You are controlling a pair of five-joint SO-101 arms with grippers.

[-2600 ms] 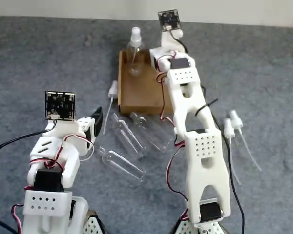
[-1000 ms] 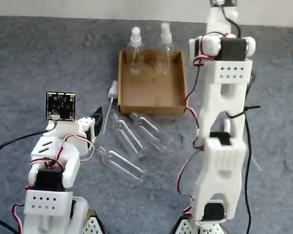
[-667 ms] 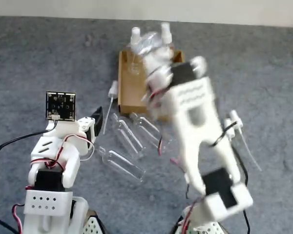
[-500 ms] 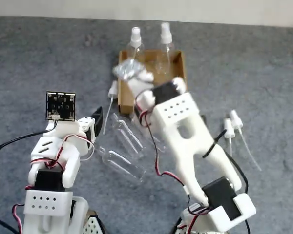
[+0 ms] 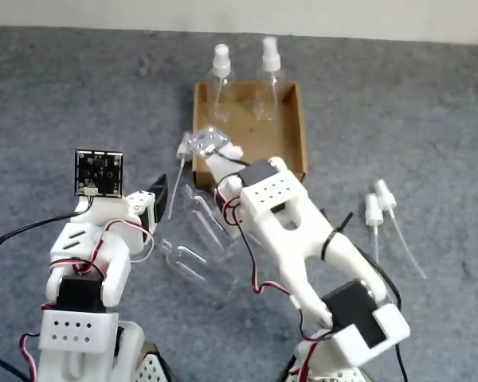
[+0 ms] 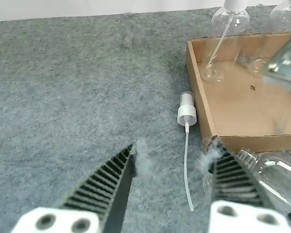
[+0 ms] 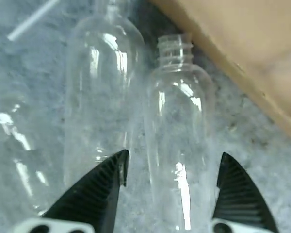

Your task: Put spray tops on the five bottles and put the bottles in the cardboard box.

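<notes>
**Right pincer hanging open over an uncapped bottle**

Near left, the left pincer (image 6: 173, 153) is hovering with its jaws half open above the grey surface (image 5: 80, 95). A loose spray top (image 6: 186, 111) is lying just beyond it, beside the left wall of the cardboard box (image 6: 196, 82). The right pincer (image 7: 172, 160) is hanging with jaws apart, gripping nothing, over an uncapped bottle (image 7: 177, 121) lying close to the box's near wall. A second bottle (image 7: 104, 87) is lying just left of it, and a third bottle (image 5: 195, 267) is lying nearer. Two more spray tops (image 5: 374, 208) are resting well to the right. Two capped bottles (image 5: 221, 79) are standing at the box's far end.
</notes>
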